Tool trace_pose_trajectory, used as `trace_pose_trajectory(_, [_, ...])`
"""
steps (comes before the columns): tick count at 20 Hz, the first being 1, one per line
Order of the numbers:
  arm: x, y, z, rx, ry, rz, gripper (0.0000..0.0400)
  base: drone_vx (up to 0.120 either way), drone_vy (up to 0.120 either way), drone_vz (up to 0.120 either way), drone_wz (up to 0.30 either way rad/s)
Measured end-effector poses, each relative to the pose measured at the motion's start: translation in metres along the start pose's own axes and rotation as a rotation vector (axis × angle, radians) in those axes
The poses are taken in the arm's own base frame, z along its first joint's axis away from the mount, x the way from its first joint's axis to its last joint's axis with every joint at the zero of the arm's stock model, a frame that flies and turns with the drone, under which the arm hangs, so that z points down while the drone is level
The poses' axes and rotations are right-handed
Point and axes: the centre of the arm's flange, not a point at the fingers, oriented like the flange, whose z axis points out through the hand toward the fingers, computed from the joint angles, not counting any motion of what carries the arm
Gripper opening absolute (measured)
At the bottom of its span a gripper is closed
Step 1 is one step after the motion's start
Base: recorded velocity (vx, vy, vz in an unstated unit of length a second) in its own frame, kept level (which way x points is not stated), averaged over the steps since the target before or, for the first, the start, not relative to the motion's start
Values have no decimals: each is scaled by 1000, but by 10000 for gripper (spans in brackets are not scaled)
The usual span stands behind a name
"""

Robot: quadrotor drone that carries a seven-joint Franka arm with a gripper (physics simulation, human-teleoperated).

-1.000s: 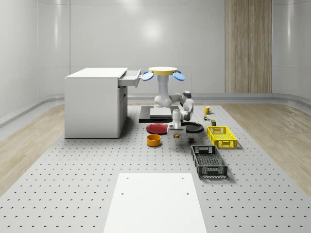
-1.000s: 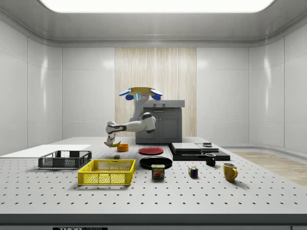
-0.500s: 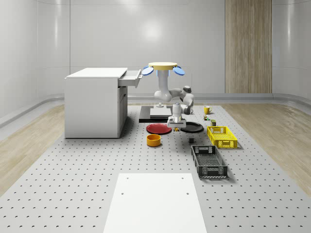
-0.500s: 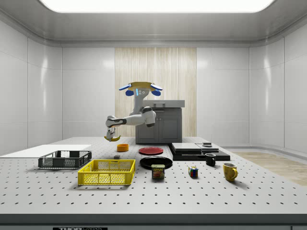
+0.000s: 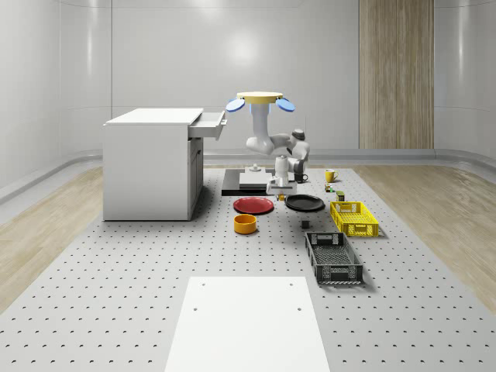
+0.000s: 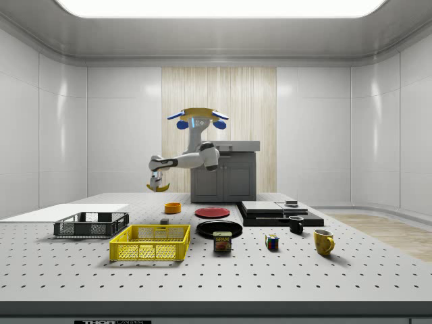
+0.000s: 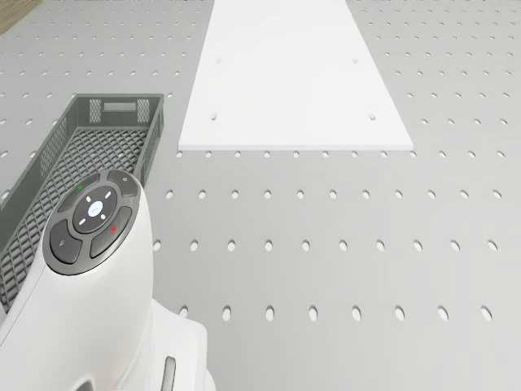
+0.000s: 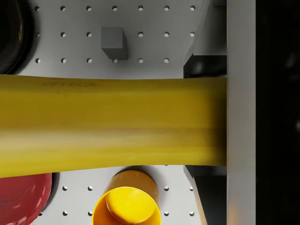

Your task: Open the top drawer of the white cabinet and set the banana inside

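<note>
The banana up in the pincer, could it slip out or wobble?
It probably holds for now: the banana lies crosswise in the pincer, pressed against a finger. Its smooth, rounded skin looks slippery, so it might slide. Being long and curved, it could swivel a little. The drone hovers beside the white cabinet.

We've got the yellow-topped drone with blue rotors (image 5: 260,99) hovering just right of the big white cabinet (image 5: 152,164), whose top drawer (image 5: 211,124) sticks out open toward it. The white arm (image 5: 271,147) bends down so the gripper (image 5: 280,188) hangs above the perforated grey table (image 5: 116,302), in front of the gap between the flat red plate (image 5: 254,205) and the black plate (image 5: 304,203). The orange bowl (image 5: 246,224) sits nearer us, with the yellow mesh crate (image 5: 354,218) and dark grey crate (image 5: 332,258) to the right.
</note>
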Motion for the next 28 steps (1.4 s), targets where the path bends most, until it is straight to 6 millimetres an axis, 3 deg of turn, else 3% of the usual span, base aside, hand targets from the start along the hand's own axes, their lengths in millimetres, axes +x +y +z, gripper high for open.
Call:
trace_pose_trajectory(3, [0,0,0,0,0,0,192,0,-107,120,0])
trace_pose_trajectory(17, [0,0,0,0,0,0,192,0,0,120,0])
trace_pose_trajectory(28, [0,0,0,0,0,0,192,0,-58,120,0])
